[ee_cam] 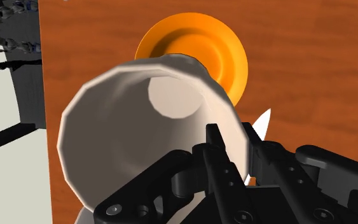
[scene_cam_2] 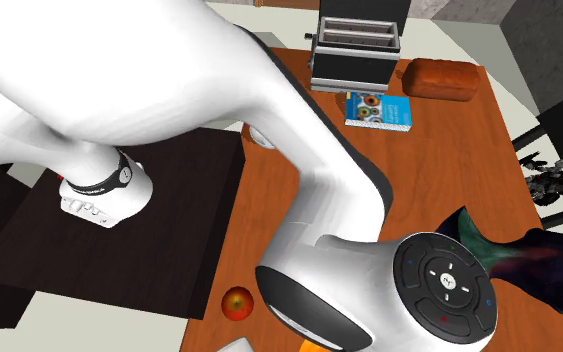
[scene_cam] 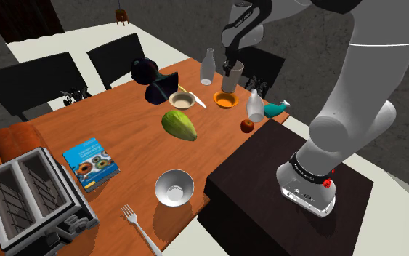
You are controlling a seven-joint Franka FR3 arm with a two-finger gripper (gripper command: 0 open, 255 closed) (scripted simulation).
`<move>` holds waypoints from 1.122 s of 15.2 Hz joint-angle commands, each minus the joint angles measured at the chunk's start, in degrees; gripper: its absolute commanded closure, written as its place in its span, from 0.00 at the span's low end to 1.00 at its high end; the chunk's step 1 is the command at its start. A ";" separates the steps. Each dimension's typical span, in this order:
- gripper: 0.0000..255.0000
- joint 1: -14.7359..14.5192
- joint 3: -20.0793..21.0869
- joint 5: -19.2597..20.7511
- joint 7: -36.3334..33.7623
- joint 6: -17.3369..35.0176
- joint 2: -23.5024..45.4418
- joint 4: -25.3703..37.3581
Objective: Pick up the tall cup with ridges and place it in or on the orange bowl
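claw (ee_cam: 233,135): clamped on the cup's wall, one finger inside, one outside
cup (ee_cam: 126,127): hangs under claw, mouth up
orange bowl (ee_cam: 225,48): below claw, just past cup base
next: centre over bowl, lower straight, release low

Cup (ee_cam: 139,133) above bowl (ee_cam: 229,48), bowl on table (ee_cam: 311,38)

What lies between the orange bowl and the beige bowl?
A white knife lies between the orange bowl and beige bowl, in the shoulder view.
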State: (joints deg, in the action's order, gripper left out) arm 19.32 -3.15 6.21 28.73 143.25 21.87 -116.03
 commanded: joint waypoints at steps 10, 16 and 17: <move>1.00 -0.01 -0.19 0.35 -0.72 6.52 6.48 0.04; 1.00 -0.02 -0.22 0.39 -0.80 7.22 7.26 0.12; 1.00 -0.02 -0.22 0.39 -0.80 7.22 7.26 0.12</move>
State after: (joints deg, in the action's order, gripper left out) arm 19.30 -3.37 6.60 27.93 150.43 29.14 -115.92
